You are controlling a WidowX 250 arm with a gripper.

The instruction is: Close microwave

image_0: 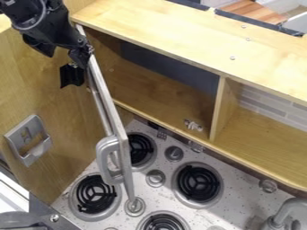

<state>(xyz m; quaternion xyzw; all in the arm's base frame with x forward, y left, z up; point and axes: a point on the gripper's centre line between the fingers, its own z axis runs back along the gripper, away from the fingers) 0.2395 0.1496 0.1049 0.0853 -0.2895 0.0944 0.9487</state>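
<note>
Camera view: at upper left I am keeping my gripper [59,65] spread, its fingers apart, beside the upper end of the microwave door [103,90]; whether they are touching, I cannot tell. The door is standing open from the wooden cabinet [174,31], its grey handle [101,155] sitting above the stove [153,197].

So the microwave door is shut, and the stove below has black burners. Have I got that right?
Not quite: the camera view shows the microwave door standing open, swung out from the wooden cabinet. The stove below does have black burners.
</note>
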